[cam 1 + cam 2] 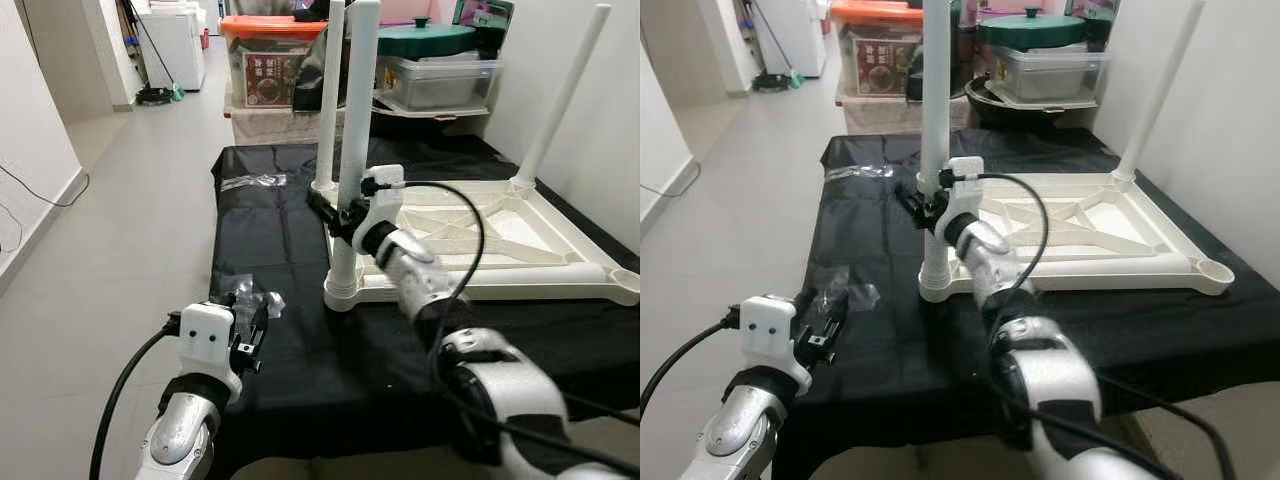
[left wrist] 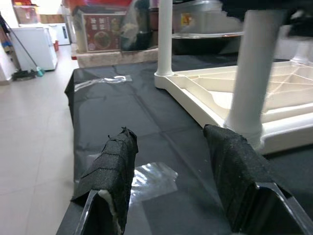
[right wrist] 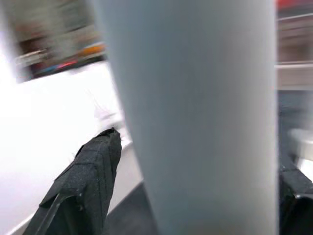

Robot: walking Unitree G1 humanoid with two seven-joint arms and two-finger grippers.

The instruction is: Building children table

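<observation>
Tabletop [image 1: 560, 262] is lying upside down on the black cloth [image 1: 280, 250], three legs standing up. Right gripper [image 1: 338, 212] is open around the near leg [image 1: 355, 150] low down; rigid, light, smooth plastic, likely slippery. Left gripper [image 2: 171, 171] is hovering open, empty.

White plastic children's table top [image 1: 500, 245] lying upside down on black sheet, three white legs upright in corner sockets, near leg [image 1: 352, 150], far-left leg [image 1: 329, 95], far-right leg [image 1: 562, 95], near-right socket [image 1: 622, 272] empty.

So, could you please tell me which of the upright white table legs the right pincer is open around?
The near-left corner leg, closest to the robot. The right pincer closes around it; the far-left leg and far-right leg stand free.
</observation>
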